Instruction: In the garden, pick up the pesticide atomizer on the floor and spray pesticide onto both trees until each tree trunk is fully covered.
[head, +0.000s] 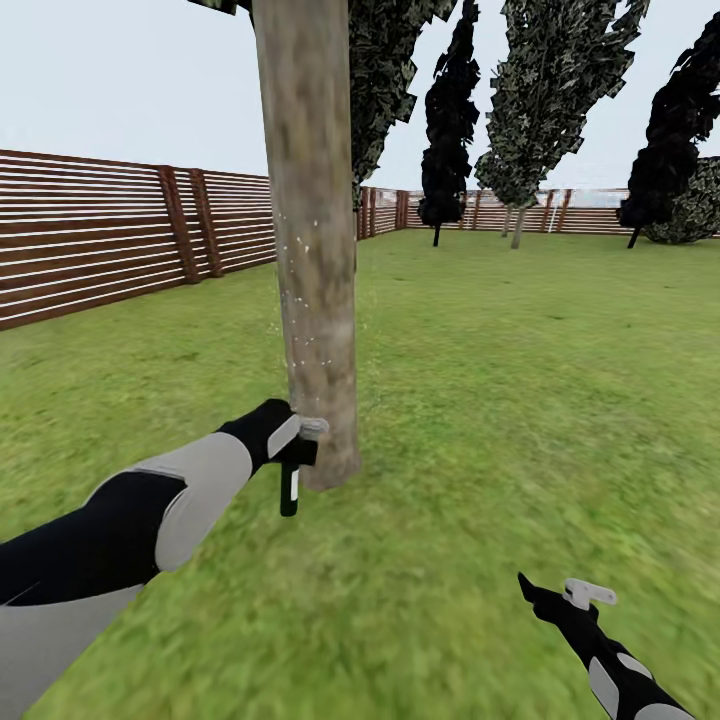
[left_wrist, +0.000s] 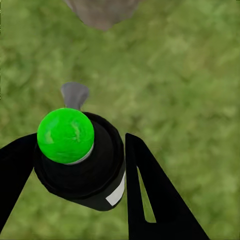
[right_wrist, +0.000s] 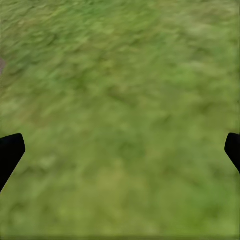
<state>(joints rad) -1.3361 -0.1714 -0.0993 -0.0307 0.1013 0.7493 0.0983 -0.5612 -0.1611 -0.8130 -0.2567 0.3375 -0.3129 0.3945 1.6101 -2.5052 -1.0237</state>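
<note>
A thick, mottled grey-brown tree trunk (head: 312, 250) rises from the garden lawn just ahead, with small white specks scattered on its bark. My left gripper (head: 295, 445) is at the trunk's base, shut on the pesticide atomizer (head: 290, 490), a small dark bottle hanging below the fingers. The left wrist view shows the atomizer (left_wrist: 80, 165) between the two black fingers: a black body, a bright green round top, a white label and a grey nozzle pointing toward the trunk (left_wrist: 102, 10). My right gripper (head: 565, 600) hovers low over the grass at the lower right, open and holding nothing.
A brown slatted fence (head: 100, 230) runs along the left side and the far end of the lawn. Several dark narrow cypress-like trees (head: 445, 130) stand at the back. Open grass (head: 520, 400) spreads to the right of the trunk.
</note>
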